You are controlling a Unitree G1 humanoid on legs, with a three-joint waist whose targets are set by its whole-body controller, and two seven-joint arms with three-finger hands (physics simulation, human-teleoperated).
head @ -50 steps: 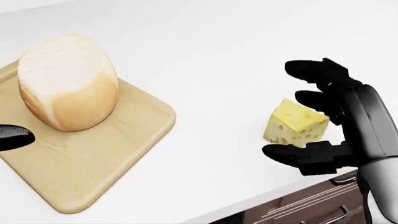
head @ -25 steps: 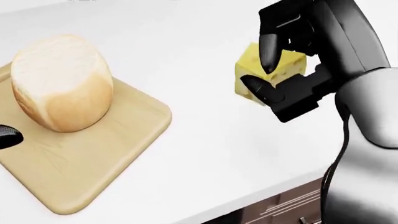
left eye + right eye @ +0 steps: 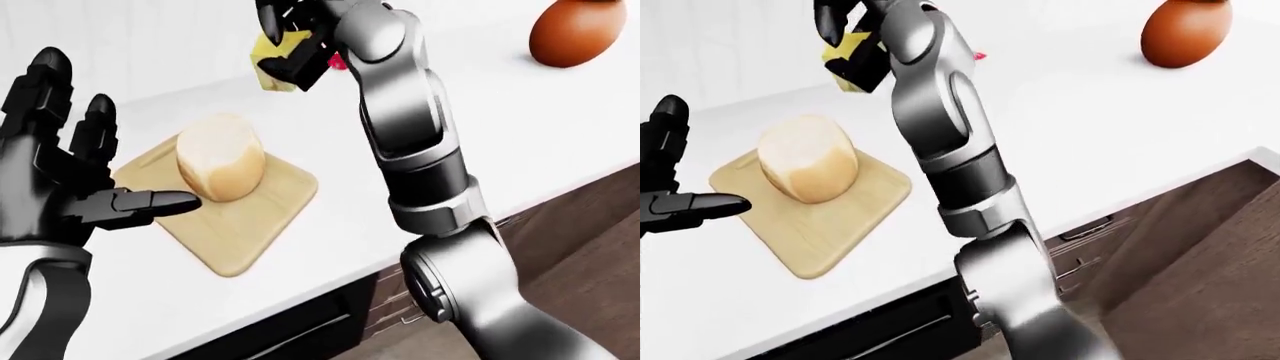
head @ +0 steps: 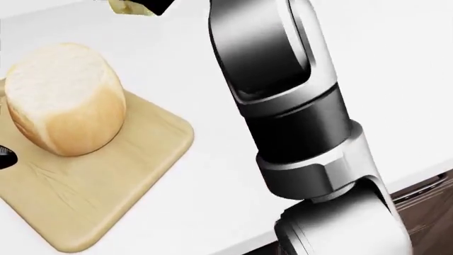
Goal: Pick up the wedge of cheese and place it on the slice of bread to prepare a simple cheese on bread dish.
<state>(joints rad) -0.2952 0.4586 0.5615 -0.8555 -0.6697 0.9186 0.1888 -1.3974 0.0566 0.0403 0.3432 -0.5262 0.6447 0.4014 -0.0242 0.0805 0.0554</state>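
My right hand is shut on the yellow wedge of cheese and holds it high in the air, above and a little right of the bread. The cheese also shows at the top edge of the head view. The bread is a pale round loaf piece standing on a wooden cutting board on the white counter. My left hand is open, fingers spread, at the left of the board, its thumb pointing at the bread. My right forearm fills the middle of the head view.
A brown rounded object lies on the counter at the top right. A small red thing peeks out behind my right arm. Dark brown drawers run below the counter's edge at the lower right.
My right hand closed on the cheese, lifted it off the counter and carried it up and to the left. Its arm now crosses the head view. The bread and board stayed put.
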